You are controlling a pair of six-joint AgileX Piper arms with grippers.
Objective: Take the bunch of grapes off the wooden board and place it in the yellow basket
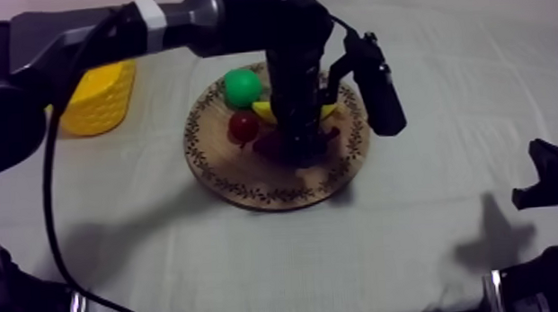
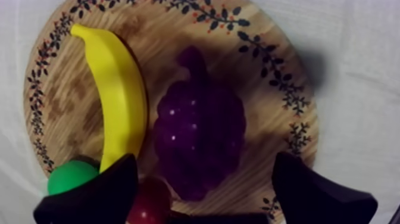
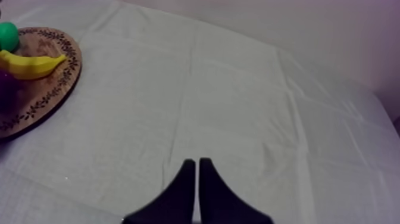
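Over the wooden board [image 1: 248, 182] the left gripper [image 2: 208, 157] hangs with its 2 fingers spread wide and empty, straddling the bunch of grapes [image 2: 199, 134], which lies flat near the board's middle. Best move, I judge: drop straight down and close across the bunch's widest part. The banana [image 2: 119, 101], green fruit [image 2: 70, 176] and small red fruit [image 2: 152, 199] crowd 1 finger, so keep it off them. The yellow basket [image 1: 100, 98] stands off the board, well apart, so lift clear before carrying. The grey-white cloth [image 1: 430, 241] is flat and lightly creased, with a plain pale backdrop [image 3: 297, 24] beyond. The right gripper [image 3: 197, 162] sits over bare cloth, fingers together on nothing.
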